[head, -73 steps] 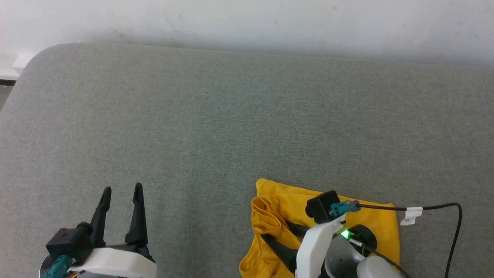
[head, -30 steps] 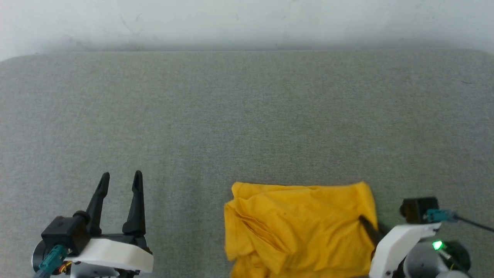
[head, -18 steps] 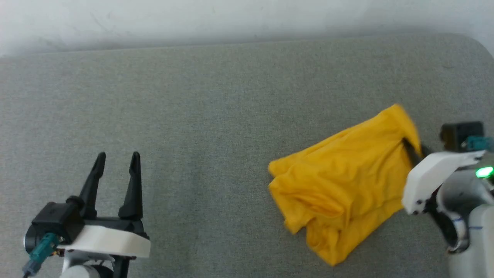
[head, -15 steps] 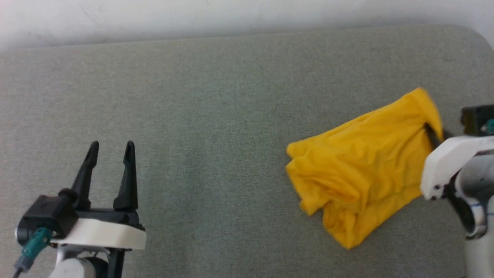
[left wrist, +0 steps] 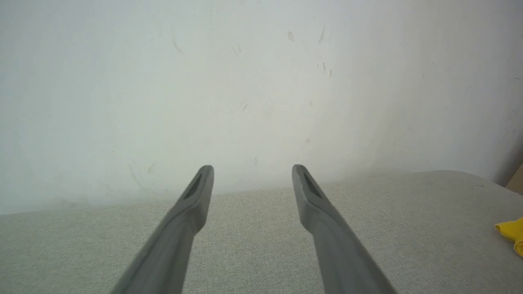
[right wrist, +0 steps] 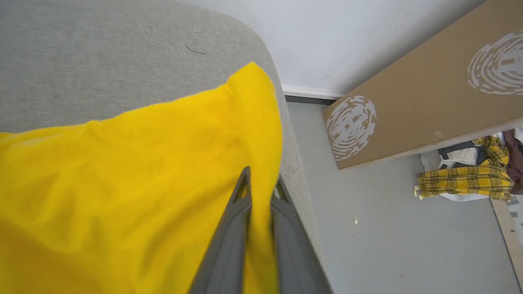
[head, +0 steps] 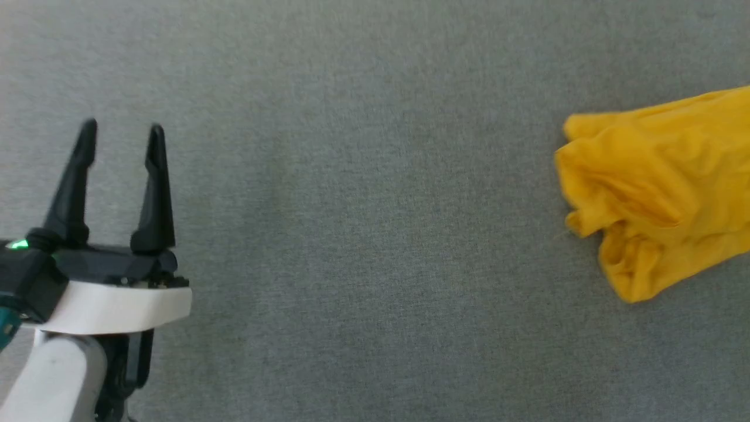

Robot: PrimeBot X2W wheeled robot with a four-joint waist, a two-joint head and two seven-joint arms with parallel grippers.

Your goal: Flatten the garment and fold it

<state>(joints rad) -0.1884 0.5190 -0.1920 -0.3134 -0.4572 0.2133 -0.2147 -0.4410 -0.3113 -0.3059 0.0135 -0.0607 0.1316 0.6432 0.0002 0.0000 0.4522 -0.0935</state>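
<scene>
The garment [head: 656, 181], a mustard-yellow T-shirt showing plain yellow cloth, lies bunched at the right edge of the head view on the grey padded surface [head: 363, 205]. In the right wrist view my right gripper [right wrist: 261, 183] is shut on an edge of the garment [right wrist: 122, 183], the cloth pinched between its two fingers near the surface's rounded corner. My left gripper [head: 120, 132] stands open at the left of the head view, far from the shirt, nothing between its fingers [left wrist: 196, 196]. A yellow tip of the garment [left wrist: 512, 234] shows at the right edge of the left wrist view.
A white wall [left wrist: 245, 81] rises behind the padded surface. Off the surface's right edge lies a grey floor [right wrist: 388, 224] with a leaning cardboard panel [right wrist: 429, 94] and a pile of plaid cloth [right wrist: 466, 179].
The head camera has swung right and down. My right gripper has dragged the garment to the right and lifted its gripped edge. The left gripper stays open.
</scene>
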